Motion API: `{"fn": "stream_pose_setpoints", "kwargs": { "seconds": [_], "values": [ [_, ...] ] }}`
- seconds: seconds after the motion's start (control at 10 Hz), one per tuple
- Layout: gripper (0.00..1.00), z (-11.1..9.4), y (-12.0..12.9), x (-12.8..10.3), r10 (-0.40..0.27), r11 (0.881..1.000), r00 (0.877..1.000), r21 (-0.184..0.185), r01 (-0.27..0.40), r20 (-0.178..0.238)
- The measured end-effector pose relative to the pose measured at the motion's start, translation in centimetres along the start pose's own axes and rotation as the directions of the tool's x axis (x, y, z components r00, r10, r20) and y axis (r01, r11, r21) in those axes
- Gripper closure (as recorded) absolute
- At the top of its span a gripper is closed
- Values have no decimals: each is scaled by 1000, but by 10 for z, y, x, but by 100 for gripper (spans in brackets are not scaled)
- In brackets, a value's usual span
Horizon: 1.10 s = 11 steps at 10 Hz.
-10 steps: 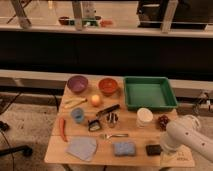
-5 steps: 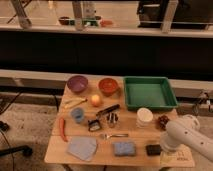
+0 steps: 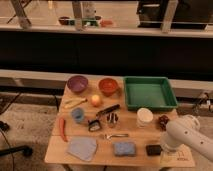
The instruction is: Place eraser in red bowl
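Camera view: a wooden table (image 3: 105, 152) seen from the front and slightly above. The eraser (image 3: 154, 149), a small black block, lies flat near the table's front right edge, just right of a blue sponge (image 3: 124, 148). The robot's white arm (image 3: 192, 140) reaches in from the lower right. Its gripper (image 3: 165, 147) sits low, just beside the eraser's right end, jaws apart and holding nothing. The red bowl (image 3: 108, 86) stands at the back of the table, well apart from the eraser, between a purple bowl (image 3: 77, 83) and a green tray (image 3: 150, 93).
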<state>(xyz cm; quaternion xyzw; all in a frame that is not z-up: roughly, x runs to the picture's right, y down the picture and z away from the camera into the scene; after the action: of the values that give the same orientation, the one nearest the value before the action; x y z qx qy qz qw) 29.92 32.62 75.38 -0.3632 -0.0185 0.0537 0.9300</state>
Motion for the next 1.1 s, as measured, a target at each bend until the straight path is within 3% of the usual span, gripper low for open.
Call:
{"fn": "stream_pose_setpoints", "kwargs": {
  "seconds": [0.3, 0.8, 1.0, 1.1],
  "values": [
    [21, 2, -1, 1, 8, 1000, 1000, -1, -8, 1],
    [71, 2, -2, 1, 19, 1000, 1000, 3, -19, 8],
    [85, 0, -3, 0, 27, 1000, 999, 6, -27, 21],
    [86, -9, -6, -4, 30, 999, 999, 14, -30, 40]
  ]
}}
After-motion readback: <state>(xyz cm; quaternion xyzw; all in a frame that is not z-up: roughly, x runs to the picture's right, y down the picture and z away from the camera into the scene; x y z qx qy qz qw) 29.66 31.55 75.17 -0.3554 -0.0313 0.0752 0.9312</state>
